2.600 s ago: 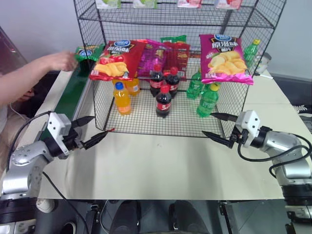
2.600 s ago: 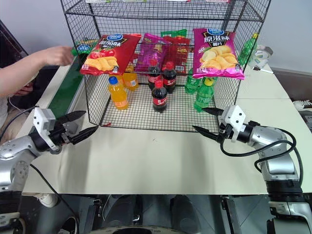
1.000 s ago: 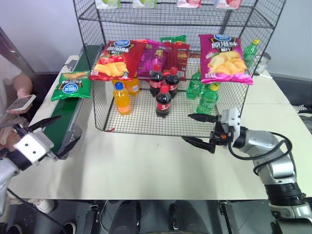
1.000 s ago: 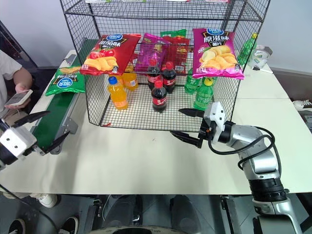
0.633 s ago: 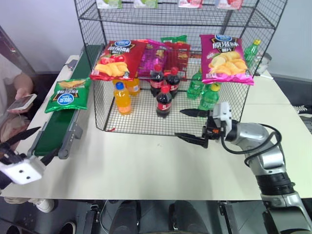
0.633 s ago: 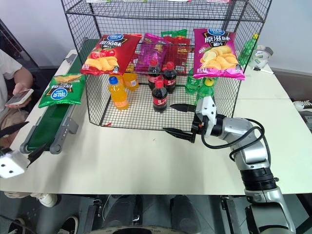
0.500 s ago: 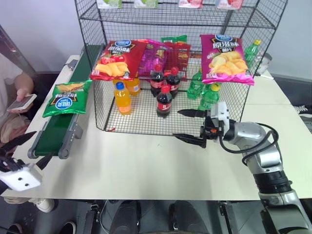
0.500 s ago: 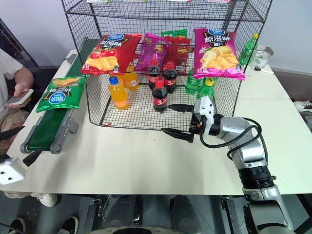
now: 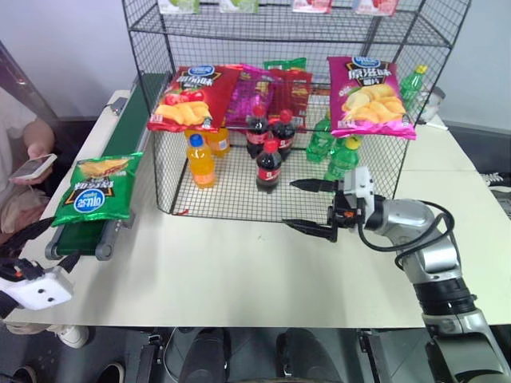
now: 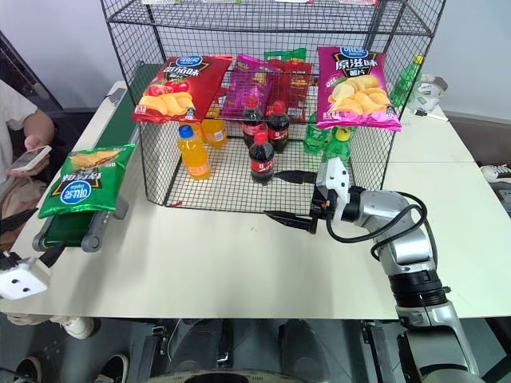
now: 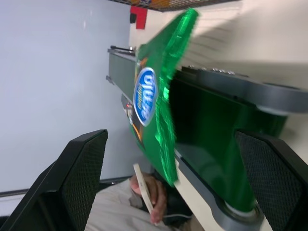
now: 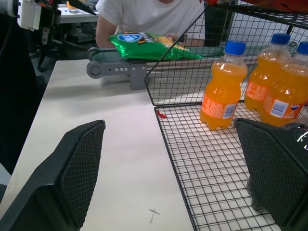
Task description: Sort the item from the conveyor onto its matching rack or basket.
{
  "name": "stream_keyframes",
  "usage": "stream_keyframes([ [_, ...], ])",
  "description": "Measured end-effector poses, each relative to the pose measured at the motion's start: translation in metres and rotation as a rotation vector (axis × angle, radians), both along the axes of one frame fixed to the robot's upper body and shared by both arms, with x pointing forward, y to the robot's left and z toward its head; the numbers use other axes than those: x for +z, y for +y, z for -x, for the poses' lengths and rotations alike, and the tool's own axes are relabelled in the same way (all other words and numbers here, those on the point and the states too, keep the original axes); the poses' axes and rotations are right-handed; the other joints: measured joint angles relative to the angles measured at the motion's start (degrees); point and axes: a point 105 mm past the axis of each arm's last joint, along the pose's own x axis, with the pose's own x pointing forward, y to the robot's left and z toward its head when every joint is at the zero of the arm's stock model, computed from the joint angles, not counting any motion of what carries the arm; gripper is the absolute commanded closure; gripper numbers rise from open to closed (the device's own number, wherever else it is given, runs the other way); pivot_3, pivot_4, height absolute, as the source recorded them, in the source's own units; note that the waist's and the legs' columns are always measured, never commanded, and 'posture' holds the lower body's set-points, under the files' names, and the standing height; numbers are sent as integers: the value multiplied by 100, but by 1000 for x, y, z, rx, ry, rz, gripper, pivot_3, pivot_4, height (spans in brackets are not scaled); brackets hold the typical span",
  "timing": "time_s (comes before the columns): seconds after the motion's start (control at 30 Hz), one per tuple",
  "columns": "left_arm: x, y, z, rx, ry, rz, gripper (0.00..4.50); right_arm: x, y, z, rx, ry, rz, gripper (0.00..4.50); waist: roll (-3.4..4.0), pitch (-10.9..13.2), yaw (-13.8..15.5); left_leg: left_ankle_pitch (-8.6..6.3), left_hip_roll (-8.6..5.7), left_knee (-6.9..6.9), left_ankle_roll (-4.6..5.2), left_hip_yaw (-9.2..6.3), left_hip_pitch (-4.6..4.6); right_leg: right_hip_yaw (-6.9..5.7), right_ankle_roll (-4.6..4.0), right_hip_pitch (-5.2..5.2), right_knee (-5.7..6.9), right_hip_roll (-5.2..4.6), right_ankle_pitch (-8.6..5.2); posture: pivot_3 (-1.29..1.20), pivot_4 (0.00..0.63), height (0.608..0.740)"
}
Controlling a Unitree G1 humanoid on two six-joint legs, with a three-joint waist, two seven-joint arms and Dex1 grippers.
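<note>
The green crisp bag (image 9: 94, 187) lies on the near end of the conveyor (image 9: 126, 132), just short of its end roller (image 12: 115, 70). My left gripper (image 9: 46, 247) is open just in front of and below that end, off the table's left corner. In the left wrist view the bag (image 11: 154, 96) stands a short way beyond its fingers (image 11: 82, 178), untouched. My right gripper (image 9: 292, 206) is open and empty, pointing left in front of the rack (image 9: 231, 188). The bag (image 12: 144, 45) is far from it.
A red bag (image 9: 188, 96) and a magenta bag (image 9: 369, 96) hang on the rack's front, with cola, orange (image 12: 221, 101) and green bottles inside. A person holding a phone (image 9: 32, 166) sits left of the conveyor. Bare tabletop (image 9: 239, 271) lies before the rack.
The green bag has ridden down the belt to its near end. My left gripper has drifted left and rolled. The right gripper has moved left.
</note>
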Motion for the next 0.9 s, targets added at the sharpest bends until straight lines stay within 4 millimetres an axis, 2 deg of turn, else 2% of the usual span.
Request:
stream_keyframes([
  [0.57, -14, -8, -16, -20, 33, 18, 0, -1, 3, 3, -4, -6, 4, 27, -1, 0, -4, 0, 0, -3, 0, 0, 0, -1, 0, -2, 0, -2, 0, 0, 150, 739],
  [0.6, -14, -8, -17, -22, 35, 18, 551, -1, 2, 3, -6, -5, 6, 0, -1, -1, -7, 0, 0, -3, 0, 1, 0, -1, 0, -2, 0, -2, 0, 0, 150, 739],
  [0.73, -17, -11, -19, -30, 55, 28, 2236, -2, 2, 2, -12, -6, 9, 0, -1, -1, -4, 0, -1, -3, 0, 1, 0, -1, 0, -2, 0, -2, 0, 0, 150, 739],
  [0.83, -21, -8, -18, -19, 65, 40, 3821, -2, 2, 2, -16, -9, 11, 0, -1, -1, -6, 0, -1, -3, 0, 1, 0, -1, 0, -2, 1, -2, 0, 0, 150, 739],
  [0.87, -21, -8, -17, -17, 65, 43, 4261, -2, 2, 2, -17, -11, 13, 0, -1, 0, -4, 0, -1, -3, 0, 1, 0, -1, 0, -2, 1, -2, 0, 0, 150, 739],
  [0.9, -21, -7, -17, -14, 64, 45, 4488, -2, 2, 2, -18, -13, 15, 0, -1, 0, -2, 0, -1, -3, 0, 1, 0, -1, 0, -2, 1, -2, 0, 0, 150, 739],
])
